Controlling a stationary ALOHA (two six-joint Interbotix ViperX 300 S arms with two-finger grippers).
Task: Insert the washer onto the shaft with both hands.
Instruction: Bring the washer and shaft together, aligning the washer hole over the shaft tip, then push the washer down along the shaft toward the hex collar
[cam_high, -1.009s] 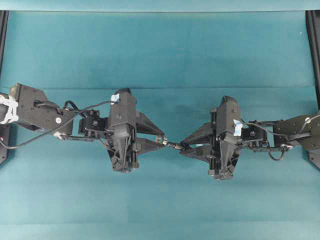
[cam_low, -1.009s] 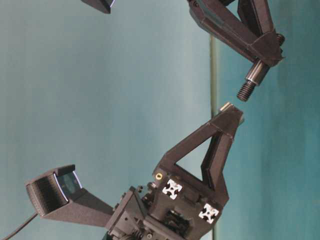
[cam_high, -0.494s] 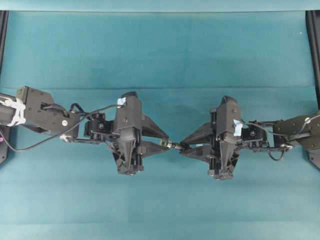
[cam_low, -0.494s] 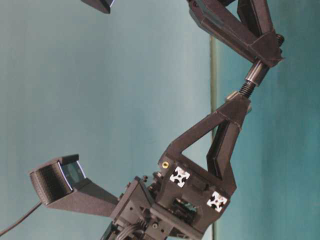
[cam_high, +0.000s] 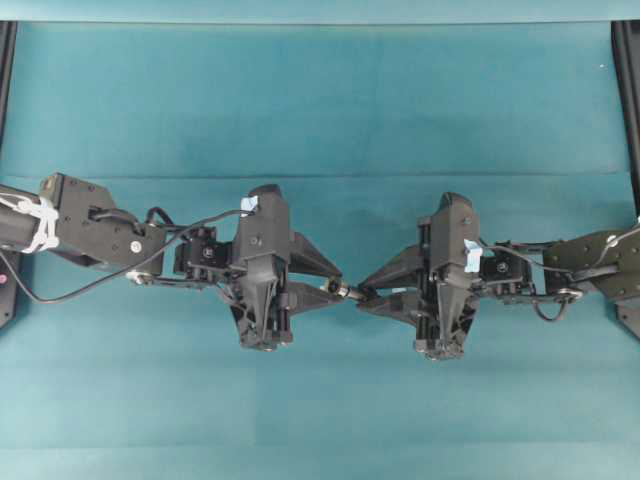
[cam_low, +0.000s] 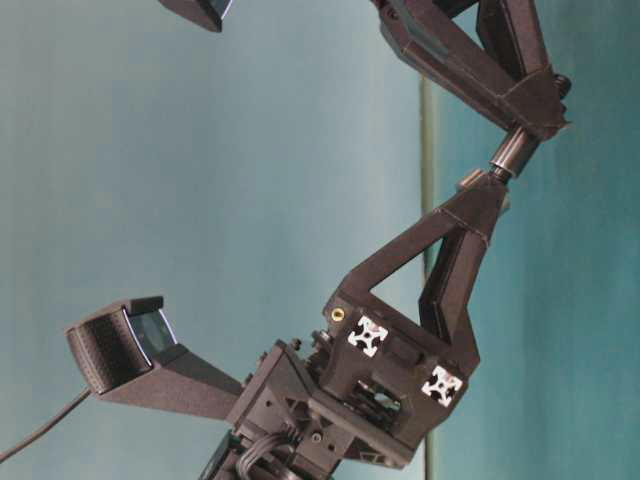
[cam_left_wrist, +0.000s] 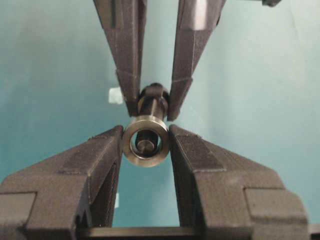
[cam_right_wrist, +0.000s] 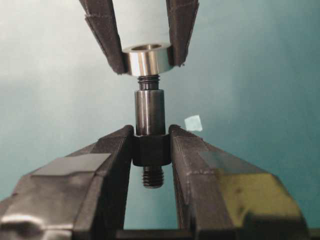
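Note:
My left gripper (cam_left_wrist: 145, 134) is shut on the washer (cam_left_wrist: 145, 161), a silver-tan ring held by its rim between the two fingertips. Opposite it, my right gripper (cam_right_wrist: 151, 139) is shut on the dark collar of the shaft (cam_right_wrist: 149, 110). The shaft points at the washer (cam_right_wrist: 145, 61), and its threaded tip sits inside the ring's hole. In the overhead view the left gripper (cam_high: 330, 287) and right gripper (cam_high: 362, 293) meet tip to tip above mid-table, with the shaft (cam_high: 346, 291) bridging them. From table level the washer (cam_low: 468, 181) rests against the shaft (cam_low: 510, 152).
Teal cloth (cam_high: 320, 100) covers the table below both arms. A pale blue tape scrap (cam_right_wrist: 193, 123) lies on it beneath the grippers. Black frame rails stand at the left edge (cam_high: 5, 60) and right edge (cam_high: 630, 60).
The left gripper has moved right with the washer, closing the gap to the shaft. The threaded tip, free a second ago, is now inside the ring. The right arm has barely moved.

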